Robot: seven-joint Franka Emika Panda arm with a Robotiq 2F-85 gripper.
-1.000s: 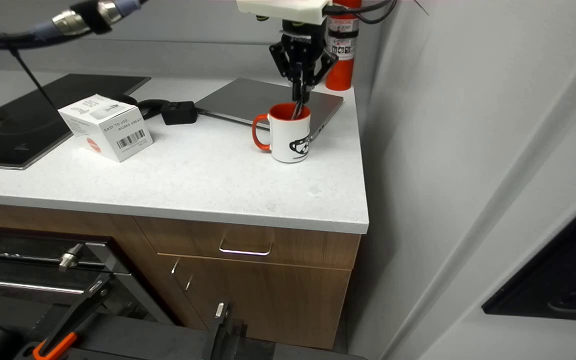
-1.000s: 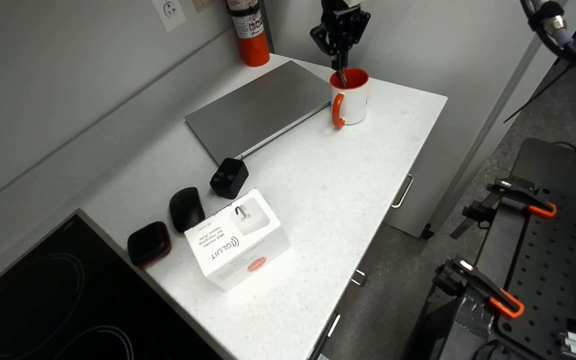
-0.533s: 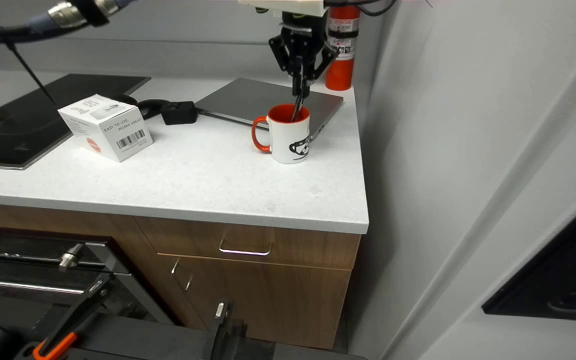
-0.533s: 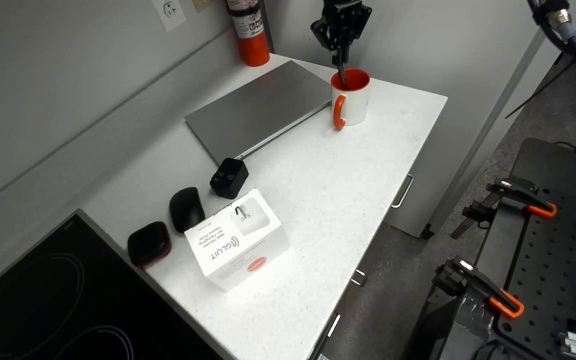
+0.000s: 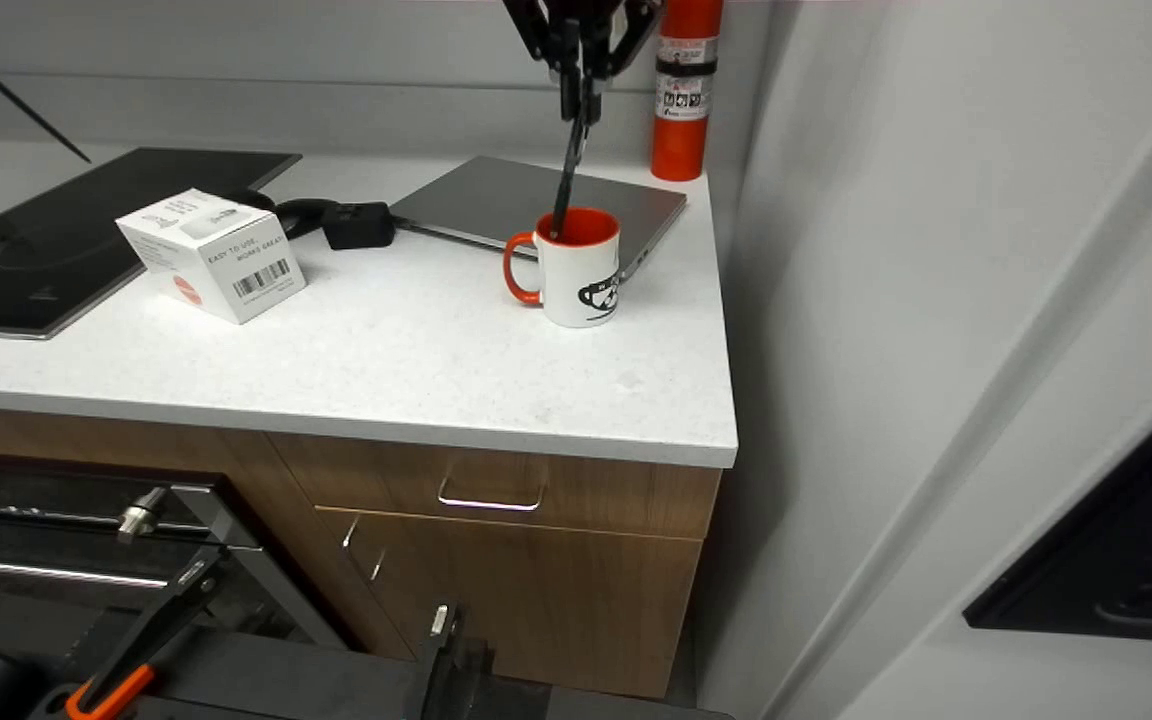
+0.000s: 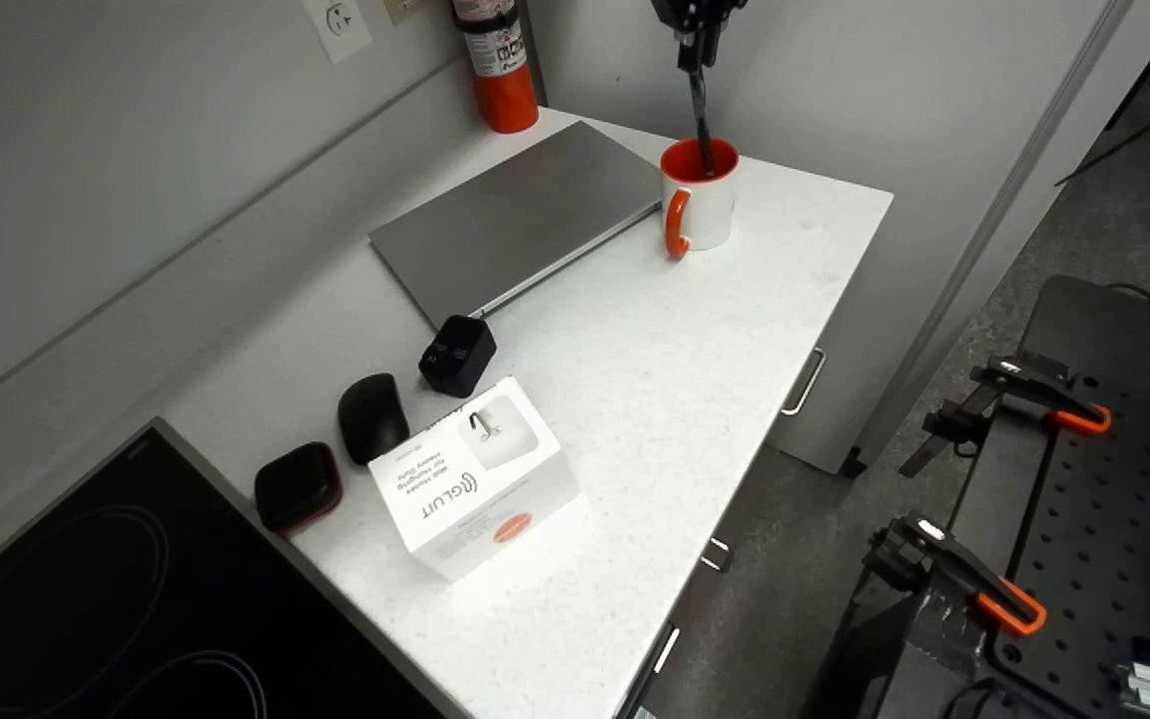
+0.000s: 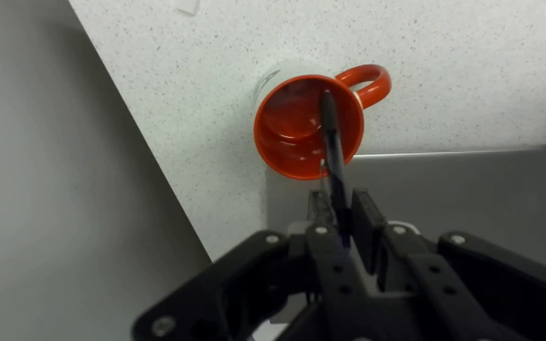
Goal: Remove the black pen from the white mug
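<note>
The black pen (image 5: 564,185) has risen, clamped high in the gripper (image 5: 581,112), tip at the near left mouth of the white mug (image 5: 570,277); likely light, stiff, slick, best held there.

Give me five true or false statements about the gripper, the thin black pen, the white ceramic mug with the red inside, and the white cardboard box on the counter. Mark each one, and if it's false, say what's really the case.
1. The black gripper is shut on the thin straight black pen. True.
2. In every view, the pen's lower end shows within the opening of the small white ceramic mug with the red interior. True.
3. The mug lies on its side. False: it stands upright on the pale speckled countertop.
4. The white cardboard box rests on the countertop. True.
5. The box touches the mug. False: the two stand apart.
</note>
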